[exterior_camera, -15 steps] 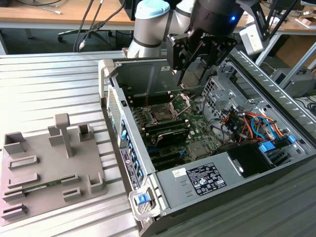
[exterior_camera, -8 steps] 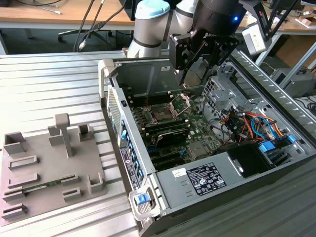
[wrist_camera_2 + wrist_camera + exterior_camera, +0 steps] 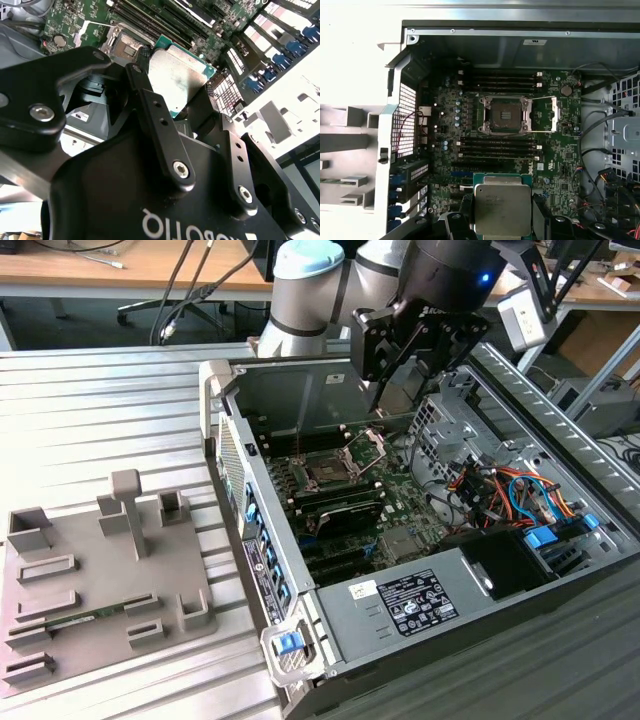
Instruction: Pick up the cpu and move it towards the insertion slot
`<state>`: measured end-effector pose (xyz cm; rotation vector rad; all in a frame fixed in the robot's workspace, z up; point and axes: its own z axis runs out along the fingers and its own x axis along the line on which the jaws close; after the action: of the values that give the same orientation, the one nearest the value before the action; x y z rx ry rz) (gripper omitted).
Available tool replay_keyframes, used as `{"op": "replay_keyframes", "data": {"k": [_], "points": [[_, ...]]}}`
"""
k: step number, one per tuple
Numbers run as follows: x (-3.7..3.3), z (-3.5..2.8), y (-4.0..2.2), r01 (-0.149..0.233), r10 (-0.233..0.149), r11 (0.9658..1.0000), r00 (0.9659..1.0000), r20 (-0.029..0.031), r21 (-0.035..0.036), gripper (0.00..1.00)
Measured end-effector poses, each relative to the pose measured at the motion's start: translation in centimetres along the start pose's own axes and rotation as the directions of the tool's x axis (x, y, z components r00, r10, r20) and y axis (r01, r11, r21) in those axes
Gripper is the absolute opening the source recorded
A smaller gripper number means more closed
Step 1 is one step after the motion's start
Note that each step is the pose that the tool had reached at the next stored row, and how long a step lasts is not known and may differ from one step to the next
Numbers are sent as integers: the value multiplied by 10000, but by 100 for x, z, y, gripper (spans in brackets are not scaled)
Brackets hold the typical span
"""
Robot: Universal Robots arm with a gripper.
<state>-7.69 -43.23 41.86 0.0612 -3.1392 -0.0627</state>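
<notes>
Cpu (image 3: 502, 209), a small flat square with a silvery metal top on a green board edge, hangs pinched between the gripper (image 3: 182, 107) fingers, which press on two opposite edges of it; in both wrist views it is lifted clear above the motherboard (image 3: 470, 155). It looks light, rigid and fragile, with a smooth lid that could slip, so I judge the edges the right place to hold it, keeping it level and leaving the underside contacts untouched. Beyond it lies the insertion slot (image 3: 503, 114), its shiny hinged frame swung open around a dark centre, set between rows of long black memory slots (image 3: 500, 148) and apart from the chip. In the exterior view the arm (image 3: 300, 300) reaches down into the open computer case (image 3: 400, 610), which lies on the ribbed counter (image 3: 90, 410) beside a grey plastic tray (image 3: 100, 590).
</notes>
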Motion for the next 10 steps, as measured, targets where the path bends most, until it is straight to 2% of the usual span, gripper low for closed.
{"op": "replay_keyframes", "data": {"k": [10], "points": [[-85,0,-3,1,-1,10000,10000,0,0,55]]}}
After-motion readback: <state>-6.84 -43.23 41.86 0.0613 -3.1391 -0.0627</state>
